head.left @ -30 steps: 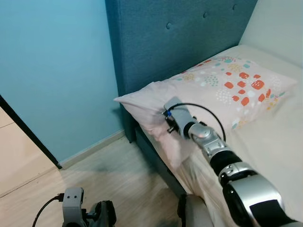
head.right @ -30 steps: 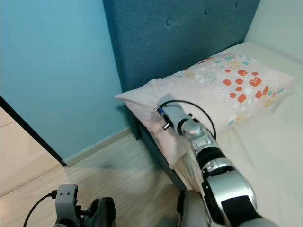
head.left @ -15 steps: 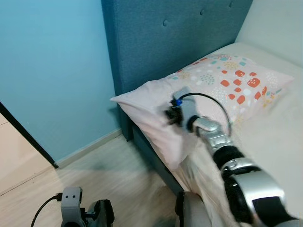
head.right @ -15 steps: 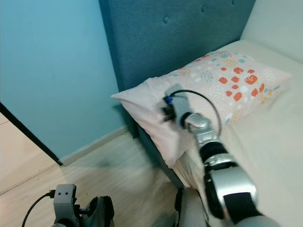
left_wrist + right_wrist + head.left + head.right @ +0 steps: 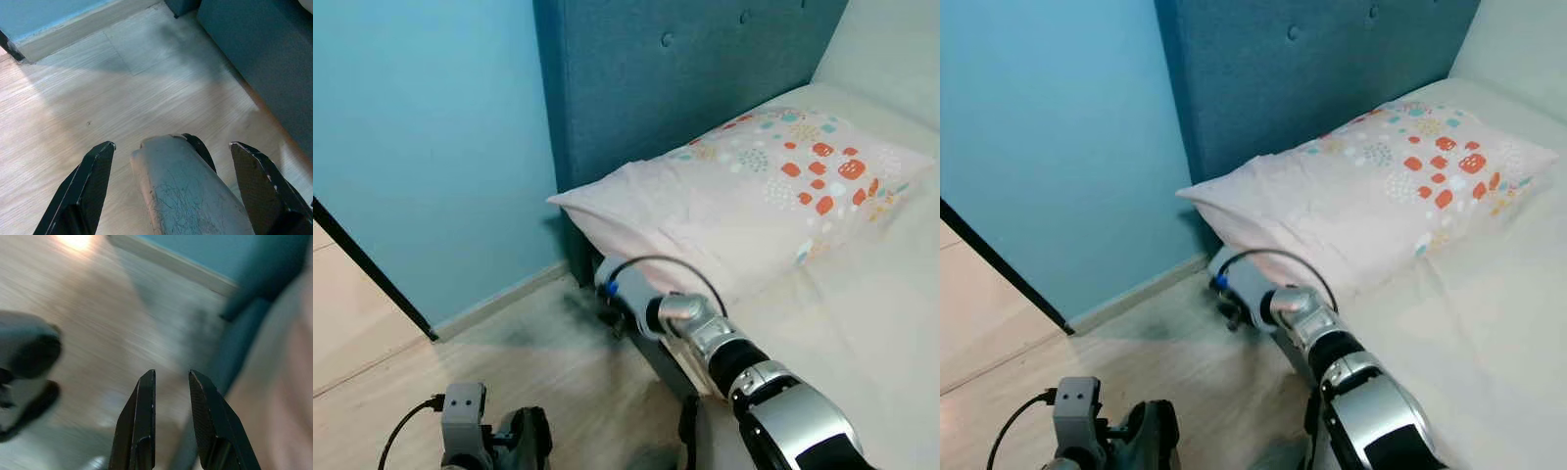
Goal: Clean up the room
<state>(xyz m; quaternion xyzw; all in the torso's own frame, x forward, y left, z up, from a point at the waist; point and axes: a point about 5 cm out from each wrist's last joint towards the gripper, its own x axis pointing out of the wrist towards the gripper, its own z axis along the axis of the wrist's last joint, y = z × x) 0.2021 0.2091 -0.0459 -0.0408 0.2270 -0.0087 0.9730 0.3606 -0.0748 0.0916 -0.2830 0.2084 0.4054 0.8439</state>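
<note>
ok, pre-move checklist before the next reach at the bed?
1. Right pincer empty: ok, fingers a narrow gap apart, nothing between.
2. Right pincer off the pillow: ok, it is low beside the bed frame.
3. Left pincer empty: ok, open wide over the floor.
4. Pillow fully on the bed: not ok, its corner overhangs the edge.
5. Right wrist view sharp: not ok, blurred.

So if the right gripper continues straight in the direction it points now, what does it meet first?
Probably the wooden floor beside the bed frame. The right gripper points down at it with nothing between, though the blur leaves depth uncertain.
</note>
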